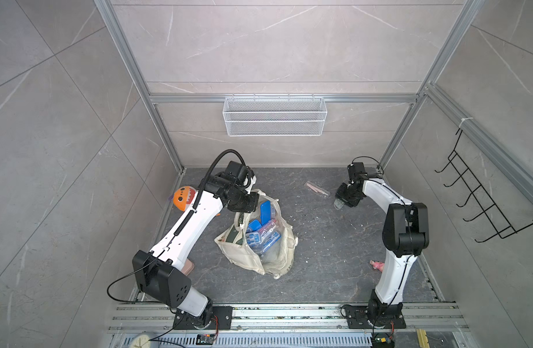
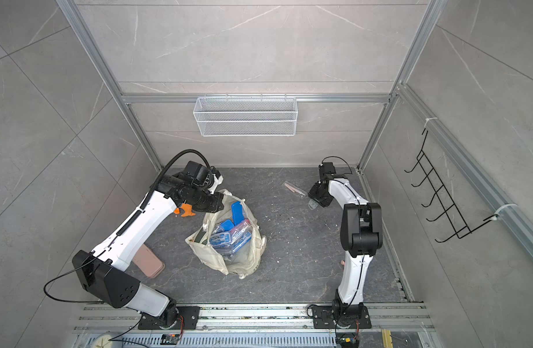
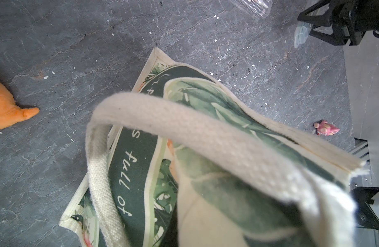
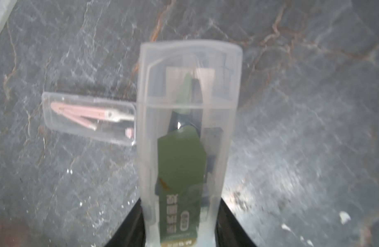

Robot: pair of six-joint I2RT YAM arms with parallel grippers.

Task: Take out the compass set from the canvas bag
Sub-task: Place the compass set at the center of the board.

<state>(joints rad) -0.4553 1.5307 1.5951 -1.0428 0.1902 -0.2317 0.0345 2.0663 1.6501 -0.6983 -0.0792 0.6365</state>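
At right claw (image 1: 342, 201) | compass set (image 4: 190, 139) clamped | long axis straight outward

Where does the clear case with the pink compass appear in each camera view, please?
Top view: the clear case lies on the tabletop between the canvas bag and the right end effector.
Top view: clear case again, apart from the bag.
Left wrist: beyond the bag, cut off by the frame edge.
Right wrist: on the table beside the held frosted case.
Shared landmark: that frosted case, visible in all four views.
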